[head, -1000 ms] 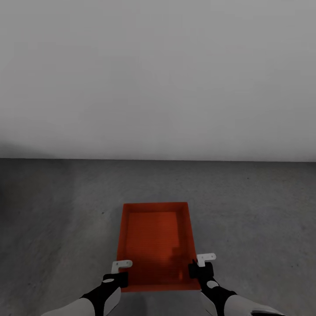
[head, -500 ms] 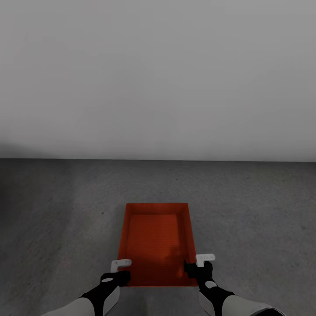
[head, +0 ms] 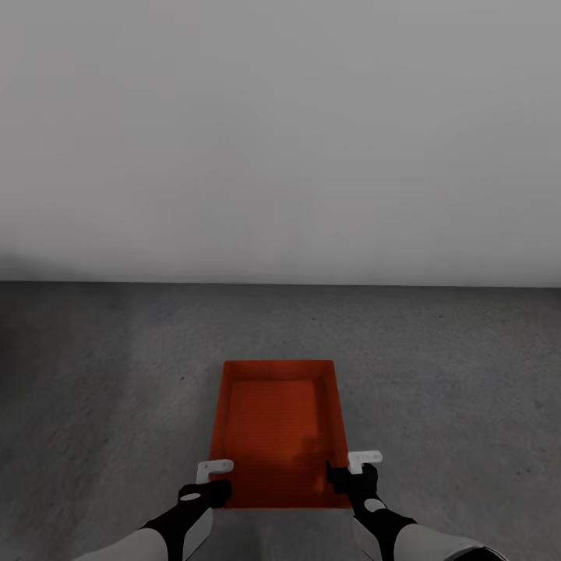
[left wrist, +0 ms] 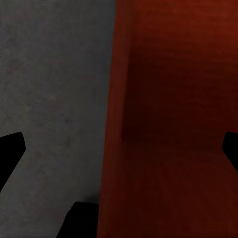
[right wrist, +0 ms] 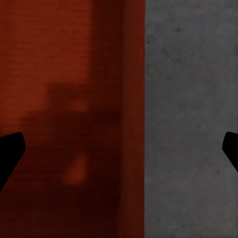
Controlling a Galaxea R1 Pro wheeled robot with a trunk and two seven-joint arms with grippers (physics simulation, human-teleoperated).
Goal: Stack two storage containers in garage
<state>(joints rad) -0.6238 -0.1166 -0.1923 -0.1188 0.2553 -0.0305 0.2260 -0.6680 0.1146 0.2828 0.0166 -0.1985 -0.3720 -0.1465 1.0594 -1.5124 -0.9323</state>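
One storage container on garage floor, lower centre of frame. Left gripper and right gripper jaws spread wide, straddling side walls, not clamped. Judgement: first placement done; second container and stacking remain.

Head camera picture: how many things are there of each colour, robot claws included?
Orange-red: 1, the storage container on the grey floor.
Black claws: 2, the left gripper and the right gripper, one astride each long wall of the bin, jaws spread wide.
Total: 3.

storage container — orange-red | floor — mottled dark grey | wall — white
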